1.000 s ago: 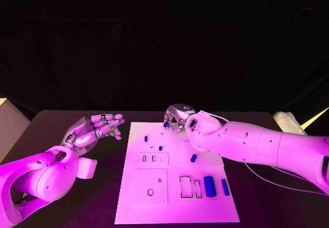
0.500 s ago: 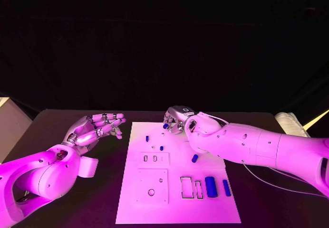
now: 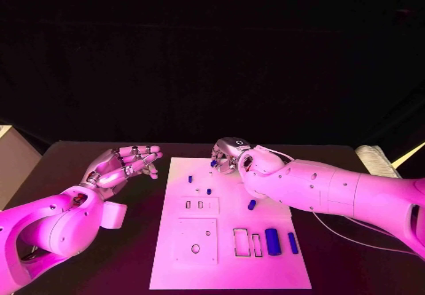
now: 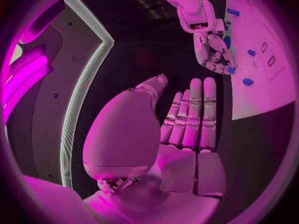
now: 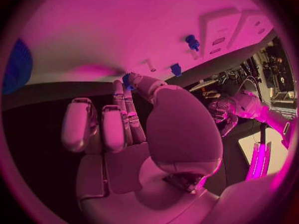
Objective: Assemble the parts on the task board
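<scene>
The white task board lies mid-table. My right hand is down at its far edge and pinches a small blue part between thumb and fingertip; the right wrist view shows that part at the fingertips. To the left of the board my left hand is held off it, fingers slightly curled and close together, holding nothing. On the board are a blue peg, a tiny blue piece, a short blue piece, a thick blue cylinder and a slim blue bar.
Empty rectangular slots sit beside the cylinder, and two raised square plates with small holes lie left of them. A white object rests at the table's right edge, and a pale box stands past the left edge.
</scene>
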Robot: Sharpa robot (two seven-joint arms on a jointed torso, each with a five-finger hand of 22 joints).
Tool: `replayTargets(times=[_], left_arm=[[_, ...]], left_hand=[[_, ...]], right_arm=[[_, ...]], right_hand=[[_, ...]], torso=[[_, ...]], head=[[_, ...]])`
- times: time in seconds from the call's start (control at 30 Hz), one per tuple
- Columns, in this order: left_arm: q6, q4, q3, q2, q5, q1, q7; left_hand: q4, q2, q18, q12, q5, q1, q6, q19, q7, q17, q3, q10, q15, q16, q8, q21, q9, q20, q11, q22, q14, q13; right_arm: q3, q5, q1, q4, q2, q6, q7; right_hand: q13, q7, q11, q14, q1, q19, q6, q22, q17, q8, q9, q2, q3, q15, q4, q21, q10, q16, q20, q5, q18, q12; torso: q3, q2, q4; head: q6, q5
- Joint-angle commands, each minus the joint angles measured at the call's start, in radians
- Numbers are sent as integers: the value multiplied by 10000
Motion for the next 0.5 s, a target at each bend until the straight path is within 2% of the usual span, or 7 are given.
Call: replayTargets(times=[0.03,0.17,0.2,0.23,0.3,0.37,0.5], left_arm=[[178,10,8,19,9,28,30],[177,7,8,9,9,35,26],[176,5,8,6,9,36,25],[177,4,8,3,9,37,24],[178,0,8,-7,9,38,23],[178,-7,8,-27,9,40,22],[171,-27,7,-66,10,41,20]], left_hand=[[29,-5,127,-51,-31,-124,-28,-74,86,16,39,-93,-4,31,-48,62,-9,-30,2,10,-84,-7],[29,-5,127,-51,-31,-124,-28,-74,86,16,39,-93,-4,31,-48,62,-9,-30,2,10,-84,-7],[29,-5,127,-51,-31,-124,-28,-74,86,16,39,-93,-4,31,-48,62,-9,-30,2,10,-84,-7],[29,-5,127,-51,-31,-124,-28,-74,86,16,39,-93,-4,31,-48,62,-9,-30,2,10,-84,-7],[29,-5,127,-51,-31,-124,-28,-74,86,16,39,-93,-4,31,-48,62,-9,-30,2,10,-84,-7],[29,-5,127,-51,-31,-124,-28,-74,86,16,39,-93,-4,31,-48,62,-9,-30,2,10,-84,-7],[21,5,129,-51,-31,-123,-38,-94,83,16,52,-110,-4,47,-54,84,-11,-26,2,21,-98,-8]], right_arm=[[-5,57,-6,-47,-1,88,183],[-8,77,-5,39,-92,-63,299],[-8,73,-5,89,-143,-114,312],[-9,67,-5,155,-209,-166,322],[-9,53,-3,361,-423,-260,321],[-7,42,6,709,-813,-390,295],[19,123,77,1346,-1615,-593,220]], right_hand=[[-107,132,137,39,-25,-415,-393,-820,-513,-267,-129,-284,-70,137,-6,-661,-543,-297,107,-71,130,-122],[-216,144,233,-362,148,-1148,-993,-2332,-1637,-645,-206,-324,-1091,220,-15,-1995,-1668,-1013,223,139,426,-59],[-173,-64,261,-521,555,-1335,-1121,-2859,-2058,-748,-204,-33,-2343,278,148,-2543,-2114,-1287,262,170,514,151],[-172,-99,306,-531,697,-1325,-1142,-2902,-2110,-771,-205,40,-2521,259,196,-2600,-2176,-1311,246,200,538,218],[-155,-23,333,-659,1449,-1397,-1292,-3314,-2434,-906,-205,193,-3865,311,816,-3083,-2584,-1466,278,251,600,626],[-158,-126,324,-660,1552,-1378,-1389,-3323,-2452,-966,-220,134,-3987,296,931,-3108,-2639,-1465,294,265,578,693],[-127,-78,240,-550,1926,-1151,-1349,-3057,-2322,-972,-189,135,-4114,229,1325,-2947,-2483,-1334,239,282,527,1122]], torso=[[-8,-1,-8],[-9,-6,-24],[-9,-6,-24],[-9,-8,-22],[-8,-9,-13],[-2,-10,-29],[15,-21,-96]], head=[[-15,23],[-21,46],[-21,46],[-20,41],[-28,37],[-10,55],[36,62]])
